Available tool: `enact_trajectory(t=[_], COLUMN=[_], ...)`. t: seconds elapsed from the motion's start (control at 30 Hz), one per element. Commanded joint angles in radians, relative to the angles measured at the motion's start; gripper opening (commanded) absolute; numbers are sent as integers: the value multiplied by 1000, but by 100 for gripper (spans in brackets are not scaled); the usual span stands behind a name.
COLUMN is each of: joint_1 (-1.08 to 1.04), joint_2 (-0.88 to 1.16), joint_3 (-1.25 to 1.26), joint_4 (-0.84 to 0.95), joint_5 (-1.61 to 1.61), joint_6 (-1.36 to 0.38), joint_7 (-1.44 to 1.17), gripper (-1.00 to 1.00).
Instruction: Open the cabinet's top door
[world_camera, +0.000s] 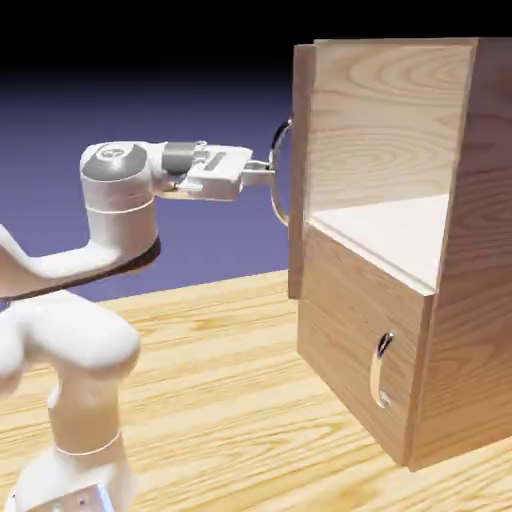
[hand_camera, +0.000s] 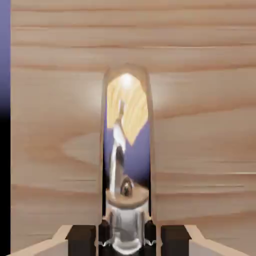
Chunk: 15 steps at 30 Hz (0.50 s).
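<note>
From where I'm standing, the tall wooden cabinet (world_camera: 485, 250) is sitting on the desk (world_camera: 220, 380), and its top door (world_camera: 301, 190) is standing wide open, showing nearly edge-on at the exterior view's left of the uncovered upper compartment (world_camera: 385, 140). The hand (world_camera: 267, 172) is clenching the door's long curved silver handle (hand_camera: 127, 230) between its fingers. Below, the smaller door (world_camera: 345, 320) is sitting closed, its shorter silver handle (world_camera: 376, 375) curving outward.
</note>
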Motion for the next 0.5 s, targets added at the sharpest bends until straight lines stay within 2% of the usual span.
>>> enact_trajectory(t=[0.0,0.47], joint_1=[1,-16], joint_2=[-1,133], joint_3=[36,544], joint_4=[-3,92], joint_5=[34,490], joint_6=[-23,-377], joint_7=[2,71], gripper=[-100,-100])
